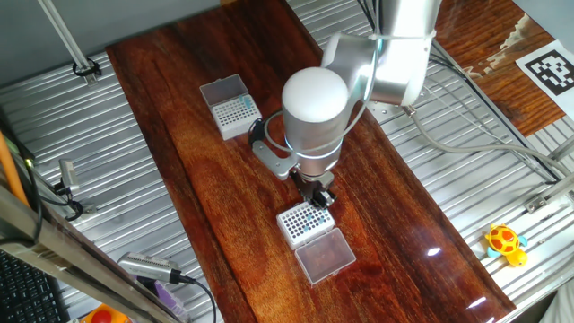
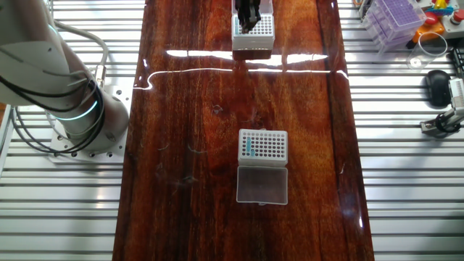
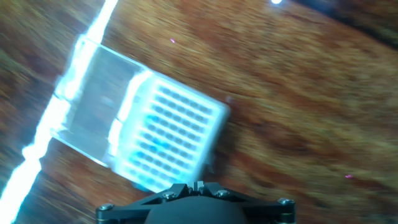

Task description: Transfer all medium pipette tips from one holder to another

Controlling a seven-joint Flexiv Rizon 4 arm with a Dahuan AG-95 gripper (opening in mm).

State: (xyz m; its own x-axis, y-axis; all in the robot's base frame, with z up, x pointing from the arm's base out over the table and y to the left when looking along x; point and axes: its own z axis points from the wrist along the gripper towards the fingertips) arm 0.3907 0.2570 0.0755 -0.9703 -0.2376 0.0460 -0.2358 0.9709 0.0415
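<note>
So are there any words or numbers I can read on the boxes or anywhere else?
No words or numbers can be read anywhere.
The black-and-white square marker at the table's far corner carries a pattern, not letters.
The two white tip boxes show no labels.
The hand view is too blurred to read anything.

Dark reddish-brown wood grain on the table (image 1: 215,170), glossy with white glare. White holder boxes (image 2: 262,145), dotted in a dark grid; teal-blue tips (image 2: 249,148) along the left edge. Silver ribbed metal either side.
</note>
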